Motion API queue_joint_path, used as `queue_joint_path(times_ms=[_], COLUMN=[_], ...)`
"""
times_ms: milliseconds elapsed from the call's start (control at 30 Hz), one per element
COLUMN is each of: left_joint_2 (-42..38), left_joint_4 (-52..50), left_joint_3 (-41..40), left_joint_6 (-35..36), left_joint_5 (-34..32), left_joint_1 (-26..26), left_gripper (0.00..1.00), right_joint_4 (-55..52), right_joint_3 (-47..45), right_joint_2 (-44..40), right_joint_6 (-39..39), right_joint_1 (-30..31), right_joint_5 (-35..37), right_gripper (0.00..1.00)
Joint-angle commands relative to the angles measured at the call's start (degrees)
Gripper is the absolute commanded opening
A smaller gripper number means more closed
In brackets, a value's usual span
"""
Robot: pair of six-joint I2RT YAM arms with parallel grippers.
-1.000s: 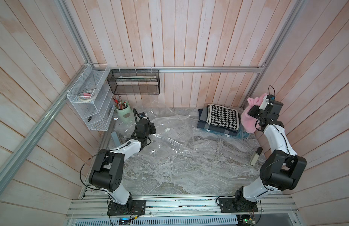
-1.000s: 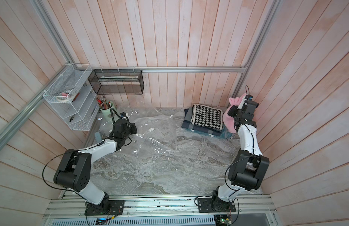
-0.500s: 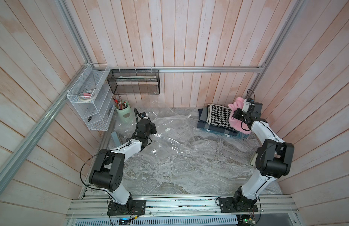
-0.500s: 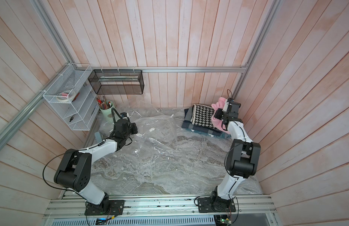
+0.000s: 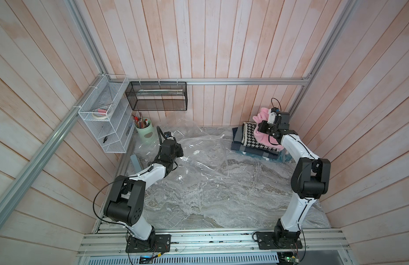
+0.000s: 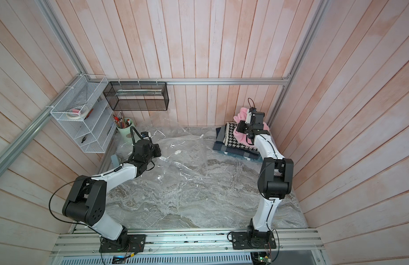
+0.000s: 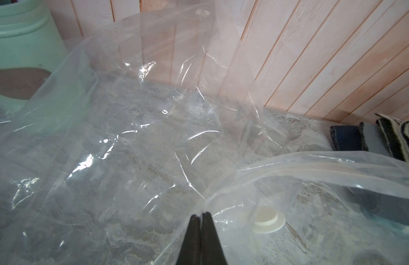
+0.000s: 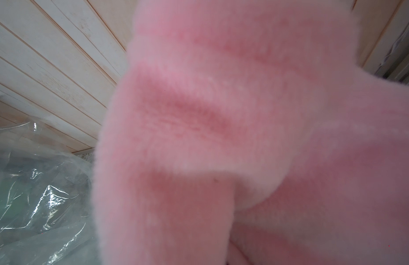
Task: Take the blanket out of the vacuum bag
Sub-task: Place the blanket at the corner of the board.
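The grey marbled bench (image 5: 210,206) carries the bag, the folded cloths and the cup of pens. A large transparent crinkly plastic vacuum bag (image 5: 198,158) lies loosely spread over the rear left part of the bench, mostly flat, with one edge raised in a ridge. A white wire rack (image 5: 107,128) hangs on the left wall, and a black mesh basket (image 5: 156,96) hangs from the rear rail. A stack of folded cloths (image 5: 251,141), black-and-white houndstooth over dark blue, sits in the rear right corner, apart from the bag. The fluffy pink blanket (image 5: 262,137) is fully outside the bag. It is bunched over the right end of that stack and fills most of the right wrist view (image 8: 244,137). A pale green cup of pens (image 5: 145,135) stands at the rear left corner, just beside the bag's plastic. The left fingers (image 7: 200,220) are pressed together, pinching a fold of the bag's film beside its thickened edge. The right fingers (image 5: 259,129) are buried in the pink fleece and not themselves visible; they are closed, gripping the blanket above the stack. A round white valve (image 7: 269,220) lies under the film near the left fingers.
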Motion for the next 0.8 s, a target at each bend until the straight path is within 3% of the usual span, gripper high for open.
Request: queue_joint_path(times_ms=[0, 200, 233, 300, 467, 667, 767], left_joint_2=[-1.9, -2.18, -2.25, -2.16, -1.78, -1.24, -0.53], left_joint_4=[0.3, 0.65, 0.65, 0.74, 0.66, 0.63, 0.97], left_joint_3=[-0.43, -1.25, -1.29, -1.29, -0.9, -0.8, -0.51], left_joint_6=[0.57, 0.45, 0.41, 0.48, 0.86, 1.35, 0.95], left_joint_5=[-0.8, -0.45, -0.37, 0.24, 1.03, 1.39, 2.16], left_joint_1=[0.12, 0.61, 0.59, 0.64, 0.63, 0.74, 0.7], left_gripper=[0.0, 0.0, 0.0, 0.0, 0.0, 0.0, 0.0], right_joint_4=[-1.02, -1.34, -0.81, 2.06, 10.1, 13.84, 12.63], right_joint_3=[1.69, 2.68, 2.57, 1.97, -2.16, -5.32, -5.7], right_joint_2=[2.27, 5.87, 6.2, 6.44, 2.51, -3.18, -3.75], right_joint_6=[0.77, 0.89, 0.76, -0.46, -2.96, -1.22, 0.2], right_joint_1=[1.31, 3.5, 3.97, 5.16, 7.92, 5.88, 4.09], right_joint_5=[-0.38, -2.6, -3.48, -7.09, -9.01, -5.96, 0.06], right_gripper=[0.0, 0.0, 0.07, 0.32, 0.68, 0.72, 0.72])
